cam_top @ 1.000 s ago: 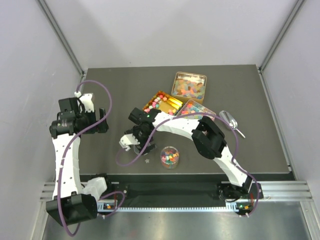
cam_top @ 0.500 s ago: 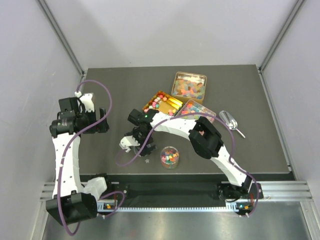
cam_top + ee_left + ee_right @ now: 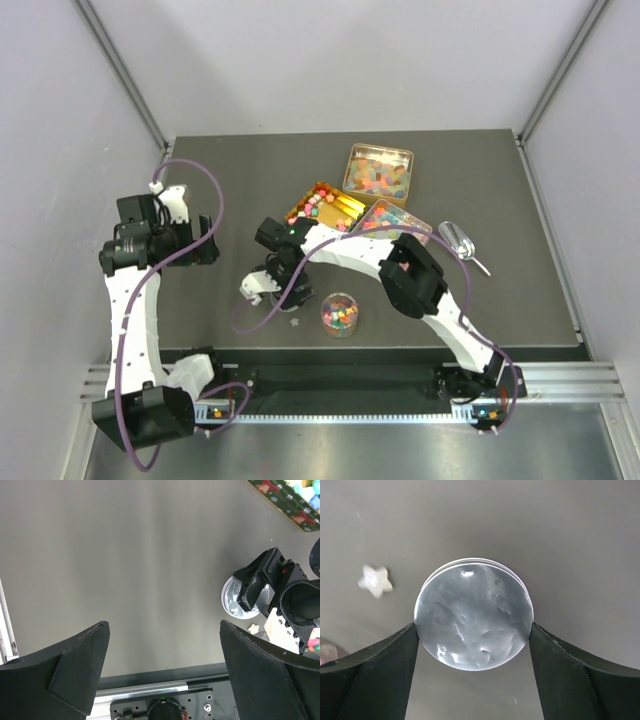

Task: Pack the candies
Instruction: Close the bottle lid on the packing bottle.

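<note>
- Black left gripper hangs spread wide, holding nothing, over the table
- Right gripper pinches the clear lid by its rim, which is probably stiff and slick
- Candies sit in the jar beside it, more in tins behind; tiny, light, likely to scatter

Right gripper — lower, narrower, seemingly against the lid
</note>
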Action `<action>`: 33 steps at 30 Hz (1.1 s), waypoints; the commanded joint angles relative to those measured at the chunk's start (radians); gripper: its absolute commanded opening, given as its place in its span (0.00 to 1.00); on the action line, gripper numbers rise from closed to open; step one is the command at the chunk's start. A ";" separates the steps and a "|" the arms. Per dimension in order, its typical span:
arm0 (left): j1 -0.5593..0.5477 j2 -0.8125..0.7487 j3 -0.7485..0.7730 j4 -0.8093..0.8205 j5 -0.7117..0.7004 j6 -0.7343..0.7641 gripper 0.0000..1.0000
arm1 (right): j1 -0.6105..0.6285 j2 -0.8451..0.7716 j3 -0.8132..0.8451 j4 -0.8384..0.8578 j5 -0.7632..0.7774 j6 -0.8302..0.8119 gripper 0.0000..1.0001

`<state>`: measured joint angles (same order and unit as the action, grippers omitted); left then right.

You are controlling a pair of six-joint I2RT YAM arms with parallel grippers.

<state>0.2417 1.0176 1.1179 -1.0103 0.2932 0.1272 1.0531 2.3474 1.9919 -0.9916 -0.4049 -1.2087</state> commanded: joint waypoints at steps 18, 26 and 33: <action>0.002 0.053 -0.156 0.266 0.242 -0.037 0.94 | -0.065 -0.718 -0.353 -0.110 0.229 0.225 0.75; -0.004 0.082 -0.155 0.240 0.274 0.000 0.92 | -0.067 -0.772 -0.530 -0.104 0.199 0.232 0.72; -0.007 0.076 -0.153 0.228 0.262 0.002 0.92 | -0.064 -0.709 -0.501 -0.085 0.150 0.229 0.72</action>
<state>0.2375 1.1099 0.9569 -0.8078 0.5350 0.1120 0.9897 1.6070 1.4464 -1.1053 -0.2054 -0.9894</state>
